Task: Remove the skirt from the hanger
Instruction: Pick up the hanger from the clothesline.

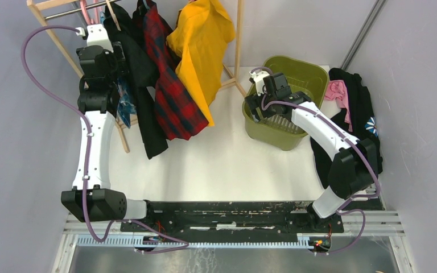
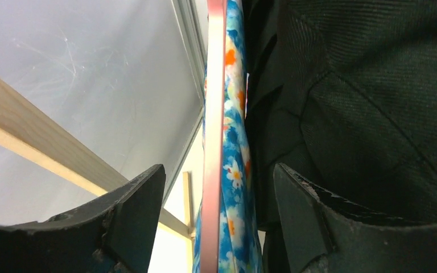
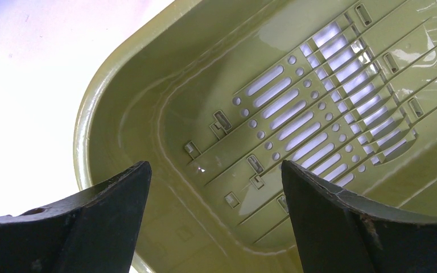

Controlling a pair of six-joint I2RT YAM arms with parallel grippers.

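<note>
The blue floral skirt (image 2: 236, 170) hung on the flat pink hanger (image 2: 211, 142) at the left end of the wooden clothes rack (image 1: 240, 40), fabric pressed right against the hanger's side, and there was the left gripper (image 2: 219, 170), up at the rail with its jaws spread on either side of both, a clear gap showing on each flank, nothing pinched! Just beside the skirt hung a black woven garment (image 2: 364, 114), then a red-and-black plaid piece (image 1: 170, 96) and a bright yellow one (image 1: 202, 45) further along. Over on the other side, well apart, the right gripper (image 3: 216, 165) hovered with its jaws wide over the olive-green slotted plastic basket (image 3: 131, 85), holding nothing. The basket sat on the white table (image 1: 222, 159), next to a heap of black and pink clothes (image 1: 358, 108) at the right edge.
</note>
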